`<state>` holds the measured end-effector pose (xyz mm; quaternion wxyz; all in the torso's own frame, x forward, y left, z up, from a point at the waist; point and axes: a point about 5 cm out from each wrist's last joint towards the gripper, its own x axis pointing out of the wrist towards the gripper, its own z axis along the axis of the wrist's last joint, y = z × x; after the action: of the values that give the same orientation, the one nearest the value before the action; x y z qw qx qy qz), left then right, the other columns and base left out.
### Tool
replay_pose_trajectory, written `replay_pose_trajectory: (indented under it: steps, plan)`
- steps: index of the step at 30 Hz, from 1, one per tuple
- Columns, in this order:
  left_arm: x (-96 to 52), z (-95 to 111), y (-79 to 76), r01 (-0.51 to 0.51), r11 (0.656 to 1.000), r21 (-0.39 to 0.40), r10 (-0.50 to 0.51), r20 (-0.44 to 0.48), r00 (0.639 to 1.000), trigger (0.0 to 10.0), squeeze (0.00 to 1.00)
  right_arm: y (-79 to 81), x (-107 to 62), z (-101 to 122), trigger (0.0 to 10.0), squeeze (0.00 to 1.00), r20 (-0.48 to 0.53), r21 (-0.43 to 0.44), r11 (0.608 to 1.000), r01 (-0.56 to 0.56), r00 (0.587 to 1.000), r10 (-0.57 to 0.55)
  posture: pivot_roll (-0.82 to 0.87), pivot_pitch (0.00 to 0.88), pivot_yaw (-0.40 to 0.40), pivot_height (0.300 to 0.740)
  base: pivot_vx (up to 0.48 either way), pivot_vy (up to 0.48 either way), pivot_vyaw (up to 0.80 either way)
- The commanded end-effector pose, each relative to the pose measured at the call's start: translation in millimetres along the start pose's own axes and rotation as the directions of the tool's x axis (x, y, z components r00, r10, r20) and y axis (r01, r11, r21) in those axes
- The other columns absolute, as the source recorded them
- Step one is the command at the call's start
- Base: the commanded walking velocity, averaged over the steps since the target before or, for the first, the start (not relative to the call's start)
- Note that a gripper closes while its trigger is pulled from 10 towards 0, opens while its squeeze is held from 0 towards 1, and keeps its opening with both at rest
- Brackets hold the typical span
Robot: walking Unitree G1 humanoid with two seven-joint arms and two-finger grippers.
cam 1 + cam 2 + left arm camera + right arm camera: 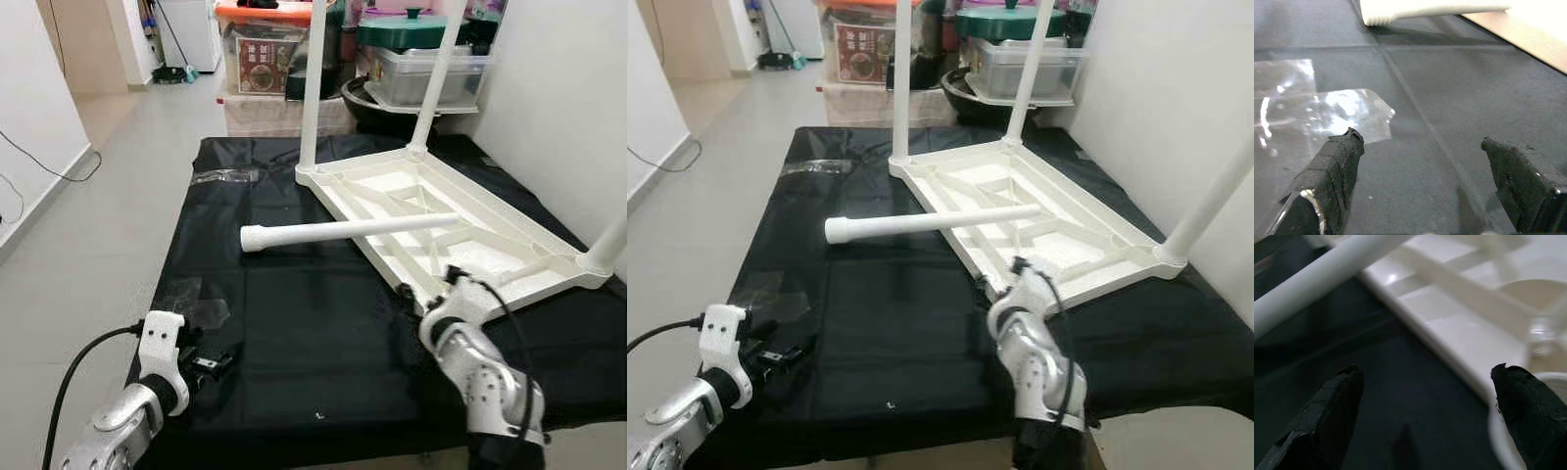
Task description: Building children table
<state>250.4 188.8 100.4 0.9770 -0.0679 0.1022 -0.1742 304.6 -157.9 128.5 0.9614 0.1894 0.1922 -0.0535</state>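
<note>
The upturned white plastic children's table (460, 230) is lying on the black mat (294, 333) (three legs fitted), its loose white leg (343, 231) at twelve o'clock awaiting both wide-open grippers, left gripper (1425, 161) and right gripper (1425, 396).

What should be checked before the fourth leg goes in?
1. Tabletop upside down on the mat: ok.
2. Three legs upright in their corners: ok.
3. Loose leg within reach, lying half on the tabletop, half on the mat: ok.
4. Near corner socket free: cannot tell, the right pincer hides it in the head views.
5. Right pincer open, holding nothing: ok.
6. Left pincer open over the mat by a plastic scrap: ok.
</note>
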Motion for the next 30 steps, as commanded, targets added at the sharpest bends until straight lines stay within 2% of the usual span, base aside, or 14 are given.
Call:
replay_pose_trajectory:
  steps: [1, 5, 12, 19, 26, 28, 30]
  plan:
    - [0.3, -4, 4.2, -0.036, 0.999, -0.002, 0.036, -0.005, 0.999, 10.0, 0.0, 0.8, -0.7, 2, 10.0, 0.0, 0.008, -0.024, 1.0, -0.009, 1.0, 0.009, 0.05, 0.0, -0.072, 0.74, 0.0, 0.0, 0.0]
    - [0.8, -4, 4.0, -0.041, 0.999, -0.003, 0.041, 0.001, 0.999, 10.0, 0.0, 2.6, -0.4, 3, 10.0, 0.0, 0.007, -0.017, 1.0, -0.021, 1.0, 0.021, 0.05, 0.0, -0.075, 0.74, 0.0, 0.0, 0.0]
    - [1.5, -1, 5.2, -0.065, 0.998, 0.001, 0.065, 0.029, 0.997, 10.0, 0.0, 12.2, 0.8, 8, 10.0, 0.0, 0.031, 0.074, 0.993, -0.094, 0.995, 0.092, 0.06, 0.0, -0.083, 0.74, 0.0, 0.0, 0.0]
    - [7.1, 8, 6.9, -0.105, 0.994, 0.016, 0.103, 0.092, 0.99, 10.0, 0.0, 22.6, -4.3, 8, 10.0, 0.0, 0.051, 0.036, 0.983, -0.179, 0.983, 0.177, 0.06, 0.0, -0.077, 0.74, 0.0, 0.0, 0.0]
    - [8.9, 23, 8.5, -0.141, 0.99, 0.029, 0.134, 0.169, 0.976, 10.0, 0.0, 25.1, -4.8, 11, 10.0, 0.0, 0.075, 0.022, 0.978, -0.208, 0.976, 0.206, 0.06, 0.0, -0.074, 0.74, 0.0, 0.0, 0.0]
    - [8.8, 31, 11.4, -0.173, 0.984, 0.03, 0.163, 0.211, 0.964, 10.0, 0.0, 27.2, -5.4, 14, 10.0, 0.0, 0.103, -0.012, 0.975, -0.223, 0.969, 0.223, 0.06, 0.0, -0.074, 0.74, 0.0, 0.0, 0.0]
    - [7.8, 43, 14.3, -0.201, 0.979, 0.044, 0.182, 0.264, 0.947, 10.0, 0.0, 34.1, -9.3, 24, 10.0, 0.0, 0.191, -0.171, 0.957, -0.234, 0.945, 0.266, 0.06, 0.0, -0.074, 0.74, 0.0, 0.0, 0.0]
